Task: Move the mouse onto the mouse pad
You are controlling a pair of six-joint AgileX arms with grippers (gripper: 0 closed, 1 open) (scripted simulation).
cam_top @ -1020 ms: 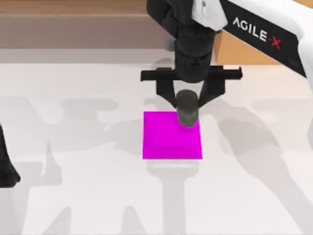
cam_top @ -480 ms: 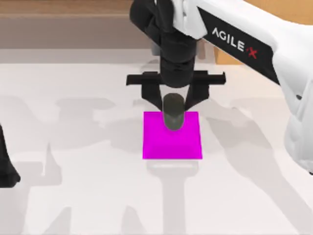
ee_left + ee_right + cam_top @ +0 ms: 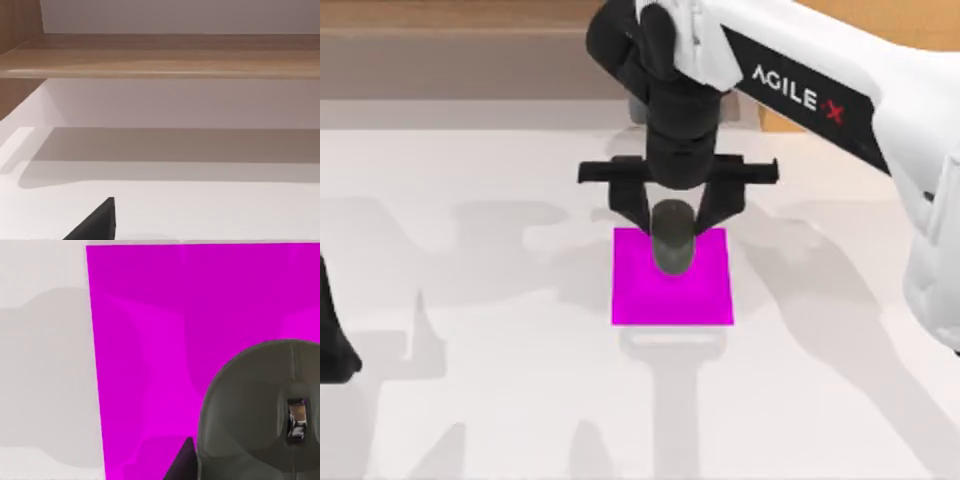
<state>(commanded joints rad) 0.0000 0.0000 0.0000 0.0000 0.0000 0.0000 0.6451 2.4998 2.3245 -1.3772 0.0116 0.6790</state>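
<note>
Right gripper (image 3: 673, 222) above the magenta mouse pad's (image 3: 705, 295) far edge, fingers (image 3: 634, 208) clamped on the grey mouse (image 3: 672, 236), left arm (image 3: 334, 340) parked at the bench's (image 3: 470, 400) left edge, its fingers' state not discernible.

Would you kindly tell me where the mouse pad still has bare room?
The mouse pad is bare along its near edge and left side. Its far edge is crowded: the right gripper holds the mouse there. The left arm is parked at the table's left.

Since a second ago, the right gripper (image 3: 674, 215) has carried the mouse (image 3: 673, 236) toward nine o'clock in the top view, from the mouse pad's (image 3: 705, 295) two o'clock corner to the middle of its twelve o'clock edge. Over the last half second the shift is slight: the mouse sits marginally farther over the magenta.
</note>
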